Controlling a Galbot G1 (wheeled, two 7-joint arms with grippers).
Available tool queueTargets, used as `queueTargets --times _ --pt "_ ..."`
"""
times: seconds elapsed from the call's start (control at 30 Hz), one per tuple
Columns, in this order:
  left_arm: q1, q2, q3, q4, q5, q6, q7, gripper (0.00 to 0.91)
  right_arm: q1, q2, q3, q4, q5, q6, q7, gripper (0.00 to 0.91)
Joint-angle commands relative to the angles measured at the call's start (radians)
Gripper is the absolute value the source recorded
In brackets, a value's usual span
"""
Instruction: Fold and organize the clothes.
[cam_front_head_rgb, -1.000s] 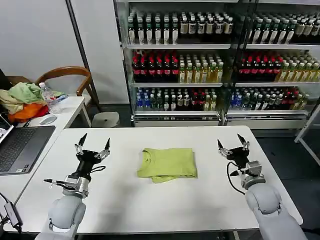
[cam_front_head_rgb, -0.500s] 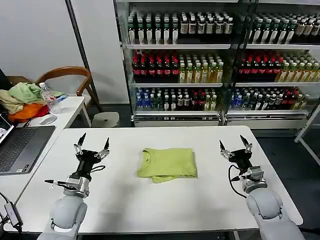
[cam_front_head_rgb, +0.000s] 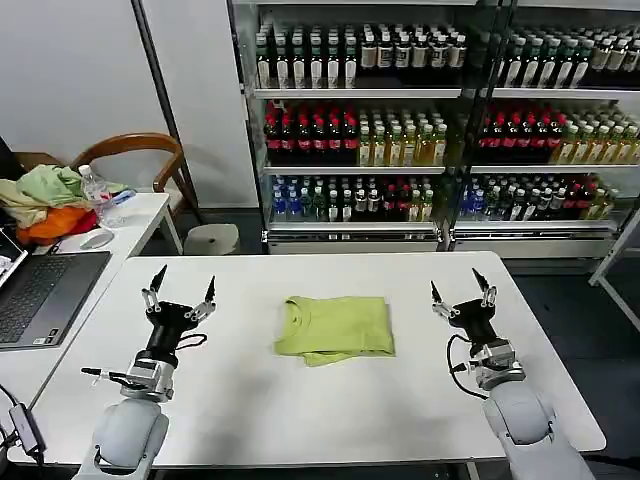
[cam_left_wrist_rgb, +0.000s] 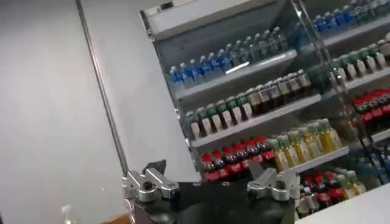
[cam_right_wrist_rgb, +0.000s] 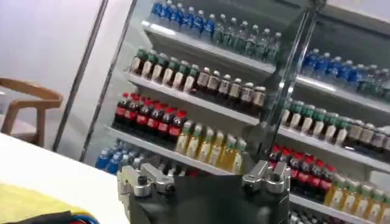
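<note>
White table (cam_front_head_rgb: 330, 400) in front of me, drink shelves (cam_front_head_rgb: 430, 120) behind it, side desk to my left. On the table, about mid-way between my two arms, sits the T-shirt (cam_front_head_rgb: 335, 326), lime yellow-green. It's already down to a compact, roughly square packet, several layers thick, with the collar band showing at its left edge and a loose flap poking out along the near edge. Soft cotton, matte, slightly rumpled on top, edges not perfectly lined up. I judge the folding as basically done; what could be left is tidying that near flap or moving the packet to wherever it belongs, if that counts as organizing. No printed graphic shows on the upward face.

Left gripper (cam_front_head_rgb: 181, 290) is up off the table to the left of the shirt, well apart from it, fingers spread wide and pointing forward, holding nothing. Right gripper (cam_front_head_rgb: 462, 291) mirrors it on the right side, also well clear, fingers splayed, nothing between them. Both are dark, thin pointed prongs on grey metal wrists with cables looping. From the right wrist camera a strip of yellow fabric shows at the table edge.

Further out: a laptop (cam_front_head_rgb: 40, 295) on the side desk, a clear plastic water bottle (cam_front_head_rgb: 96, 193), a heap of pale green and orange garments (cam_front_head_rgb: 45, 205), and a curved wooden chair (cam_front_head_rgb: 140, 160). Shelves hold rows of glossy bottles, red, yellow, blue-capped.
</note>
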Motion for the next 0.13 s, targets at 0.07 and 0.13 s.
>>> queueTargets --times 0.07,0.13 --pt "0.01 -0.005 0.05 -0.017 0.062 0.006 -0.025 0.907 0.005 0.011 -0.011 -0.008 0.0 -0.021 -0.071 0.907" --pt "-0.003 -0.013 0.058 -0.007 0.028 0.019 -0.017 0.907 0.013 0.016 -0.007 -0.015 -0.001 -0.022 -0.071 0.907"
